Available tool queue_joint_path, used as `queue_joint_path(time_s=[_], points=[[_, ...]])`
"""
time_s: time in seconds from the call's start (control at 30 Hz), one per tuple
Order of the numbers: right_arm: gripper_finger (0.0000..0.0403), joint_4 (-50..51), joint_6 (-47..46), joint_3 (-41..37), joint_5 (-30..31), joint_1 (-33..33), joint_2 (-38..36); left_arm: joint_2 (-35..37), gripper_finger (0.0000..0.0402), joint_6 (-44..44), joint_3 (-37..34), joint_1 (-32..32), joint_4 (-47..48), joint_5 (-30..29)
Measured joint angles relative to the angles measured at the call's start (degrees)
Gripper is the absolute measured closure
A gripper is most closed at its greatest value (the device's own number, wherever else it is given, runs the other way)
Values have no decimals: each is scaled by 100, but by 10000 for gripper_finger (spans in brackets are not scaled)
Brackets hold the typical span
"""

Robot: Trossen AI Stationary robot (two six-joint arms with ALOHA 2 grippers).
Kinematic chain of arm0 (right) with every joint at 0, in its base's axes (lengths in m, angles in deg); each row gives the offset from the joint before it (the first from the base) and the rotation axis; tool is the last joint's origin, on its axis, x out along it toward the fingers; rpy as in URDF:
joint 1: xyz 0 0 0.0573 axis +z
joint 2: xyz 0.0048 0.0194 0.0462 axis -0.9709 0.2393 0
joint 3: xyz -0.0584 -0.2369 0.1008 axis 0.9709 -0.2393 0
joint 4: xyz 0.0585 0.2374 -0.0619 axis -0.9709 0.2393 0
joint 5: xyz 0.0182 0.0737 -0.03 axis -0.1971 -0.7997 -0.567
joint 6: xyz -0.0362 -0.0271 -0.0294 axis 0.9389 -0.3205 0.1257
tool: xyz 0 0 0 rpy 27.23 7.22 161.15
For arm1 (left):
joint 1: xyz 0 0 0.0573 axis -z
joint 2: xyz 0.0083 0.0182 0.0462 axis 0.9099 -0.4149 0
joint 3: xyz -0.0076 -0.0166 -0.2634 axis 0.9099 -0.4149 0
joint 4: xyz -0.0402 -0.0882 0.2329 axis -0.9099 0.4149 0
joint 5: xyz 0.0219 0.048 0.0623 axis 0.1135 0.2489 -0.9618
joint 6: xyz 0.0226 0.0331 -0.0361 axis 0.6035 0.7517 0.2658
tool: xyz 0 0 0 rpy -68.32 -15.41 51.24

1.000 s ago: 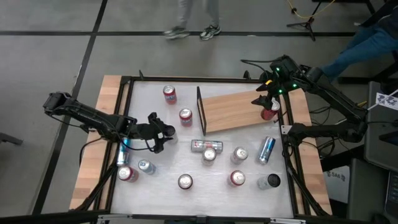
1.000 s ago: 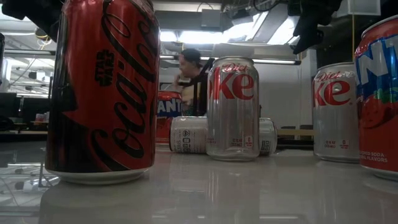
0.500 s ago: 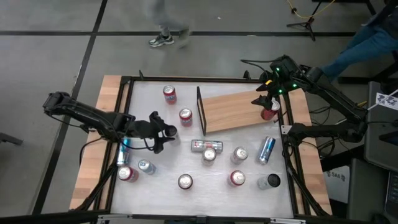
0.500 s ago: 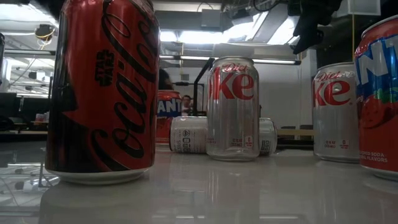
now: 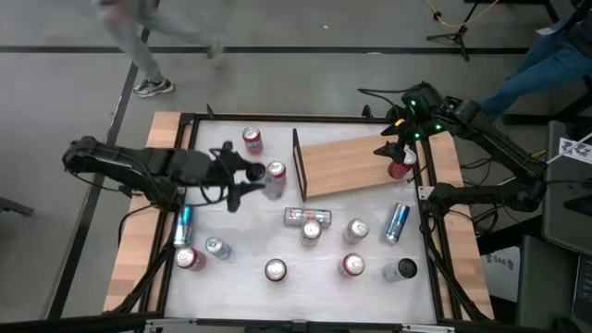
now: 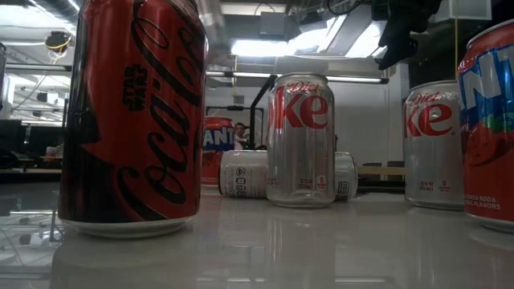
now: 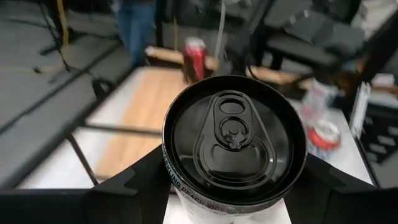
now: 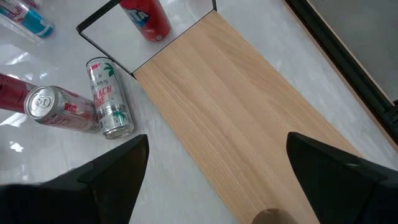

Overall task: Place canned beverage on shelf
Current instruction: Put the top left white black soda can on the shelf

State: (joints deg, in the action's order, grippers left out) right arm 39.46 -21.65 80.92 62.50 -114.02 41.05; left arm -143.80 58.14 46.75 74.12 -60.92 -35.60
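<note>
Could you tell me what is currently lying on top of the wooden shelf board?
The shelf surface has a red can on it; the right gripper hovers over its end, hiding a small patch there.

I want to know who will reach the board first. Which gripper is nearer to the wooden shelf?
Right. The right gripper hangs over the shelf at its far-right end. The left gripper is off the shelf's framed end, carrying a can.

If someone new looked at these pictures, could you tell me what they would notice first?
Probably the left gripper, carrying a black-topped can above the table toward the shelf. Next, the right gripper, open at the shelf's far end beside a red can. Then the cans scattered on the table, and the big red cola can filling the low view.
</note>
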Motion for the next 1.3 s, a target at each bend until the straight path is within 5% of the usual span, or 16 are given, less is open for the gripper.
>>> queue_joint_path(time_s=[0.17, 0.33, 0.8, 1.3], points=[[33, 0, 0, 0, -2, 1, 0, -154, 175, 437, 461, -585, -192, 80], [33, 0, 0, 0, 0, 2, 0, -624, 175, 727, 948, -1263, -412, 752], [33, 2, 0, 0, 2, 2, 0, -3130, 174, 1011, 3060, -2635, -360, 2239], [33, 15, 0, -11, 4, 0, 2, -4531, 174, 972, 3220, -3346, -183, 2487]])
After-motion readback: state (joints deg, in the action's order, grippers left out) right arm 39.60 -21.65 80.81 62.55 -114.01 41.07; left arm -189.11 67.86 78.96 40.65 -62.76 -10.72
